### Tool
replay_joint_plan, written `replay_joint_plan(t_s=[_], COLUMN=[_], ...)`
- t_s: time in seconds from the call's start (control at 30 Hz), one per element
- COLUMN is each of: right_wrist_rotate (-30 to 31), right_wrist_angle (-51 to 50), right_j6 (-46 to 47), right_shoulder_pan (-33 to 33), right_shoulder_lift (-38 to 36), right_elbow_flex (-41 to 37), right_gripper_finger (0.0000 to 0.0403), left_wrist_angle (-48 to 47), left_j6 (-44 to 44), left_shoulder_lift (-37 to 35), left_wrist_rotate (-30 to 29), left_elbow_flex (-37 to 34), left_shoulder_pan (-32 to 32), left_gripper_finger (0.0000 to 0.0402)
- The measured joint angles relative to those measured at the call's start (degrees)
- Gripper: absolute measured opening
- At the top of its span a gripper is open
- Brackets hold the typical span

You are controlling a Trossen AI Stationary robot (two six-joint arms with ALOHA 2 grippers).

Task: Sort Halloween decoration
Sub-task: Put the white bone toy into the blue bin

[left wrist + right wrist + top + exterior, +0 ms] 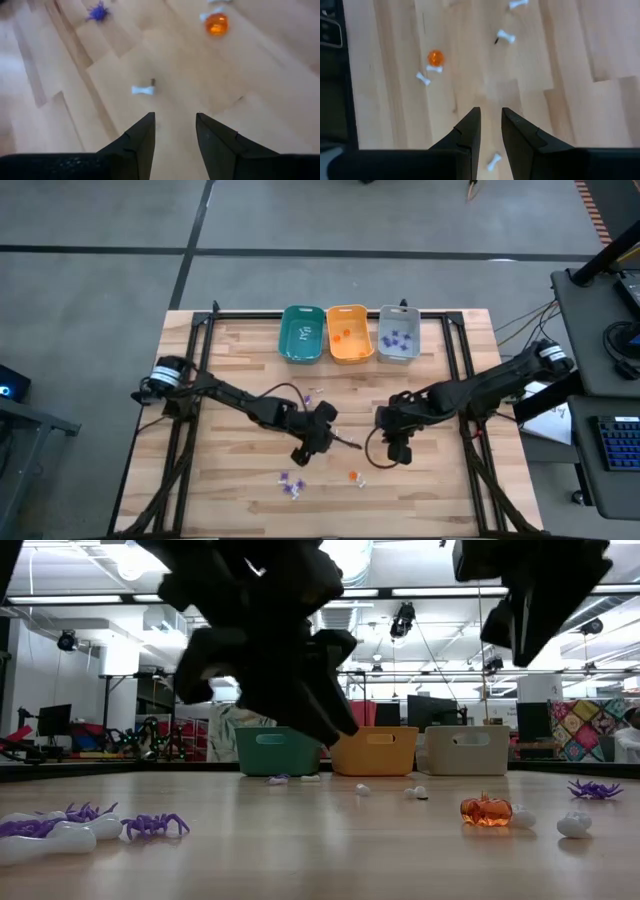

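The wooden table (240,355) carries everything, with the two dark arms reaching in over its middle. At its far edge, well beyond both grippers, three bins stand side by side: a teal bin (302,333), an orange bin (349,333) and a grey bin (398,333) (the grey one has purple bits in it, the orange one something orange).

The left gripper (174,125) hangs above the boards with its fingers parted and nothing between them. Just ahead of its tips lies a small white bone (144,90), not touched. Farther out in front sit an orange pumpkin (217,23) and a purple spider (97,12).

The right gripper (491,120) hovers just beside the left one, over bare wood, its fingers a narrow gap apart and holding nothing. Ahead of it the rest of the Halloween decoration is scattered: the pumpkin, a few white bones (506,36) lying near it, and one bone close under the gripper.

From table height more purple spiders (153,826) lie at the near edge.
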Motion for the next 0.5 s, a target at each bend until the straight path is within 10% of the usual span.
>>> replay_joint_plan(t_s=[0.5], right_wrist_rotate=[3.18], right_wrist_angle=[0.77], right_j6=[-0.10], right_shoulder_pan=[0.16], right_shoulder_lift=[-4.69], right_elbow_flex=[-1.75], right_gripper_finger=[0.0068], left_wrist_angle=[1.19], left_j6=[11.01], left_shoulder_lift=[8.60], left_wrist_rotate=[11.04], left_elbow_flex=[4.08], left_shoulder_pan=[8.15], left_gripper_finger=[0.0126])
